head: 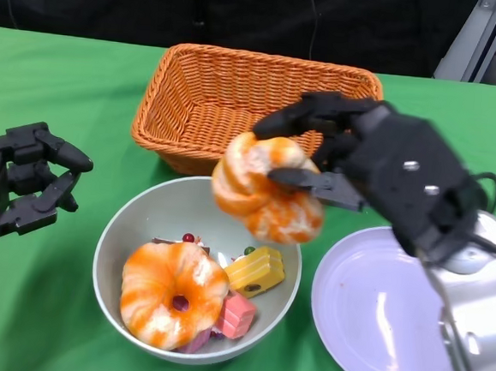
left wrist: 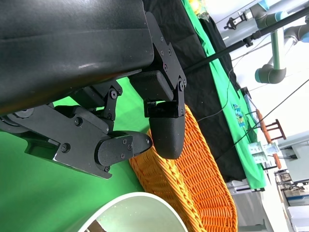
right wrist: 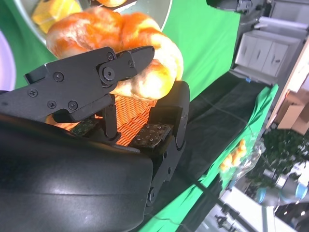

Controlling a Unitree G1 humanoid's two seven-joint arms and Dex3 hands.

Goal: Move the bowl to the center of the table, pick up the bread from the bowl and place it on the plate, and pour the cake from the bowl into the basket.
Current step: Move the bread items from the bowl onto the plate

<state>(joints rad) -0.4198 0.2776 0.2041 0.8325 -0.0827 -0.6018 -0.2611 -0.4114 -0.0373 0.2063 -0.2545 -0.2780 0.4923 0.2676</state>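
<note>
My right hand (head: 362, 160) grips an orange-and-white twisted bread (head: 265, 187) in the air above the far right rim of the grey bowl (head: 117, 235). The right wrist view shows the bread (right wrist: 120, 46) pinched between black fingers (right wrist: 96, 77). Inside the bowl lie another orange-and-white bread ring (head: 171, 293), a yellow cake (head: 256, 270) and a pink cake (head: 236, 316). A lilac plate (head: 375, 320) sits to the bowl's right, under my right forearm. The orange wicker basket (head: 212, 97) stands behind the bowl. My left hand (head: 25, 181) hovers empty left of the bowl, fingers closed.
Green cloth covers the table (head: 66, 94). A black backdrop runs along the far edge. The left wrist view shows the basket (left wrist: 193, 174) and the bowl's rim (left wrist: 135, 199) beyond my left fingers (left wrist: 164, 130).
</note>
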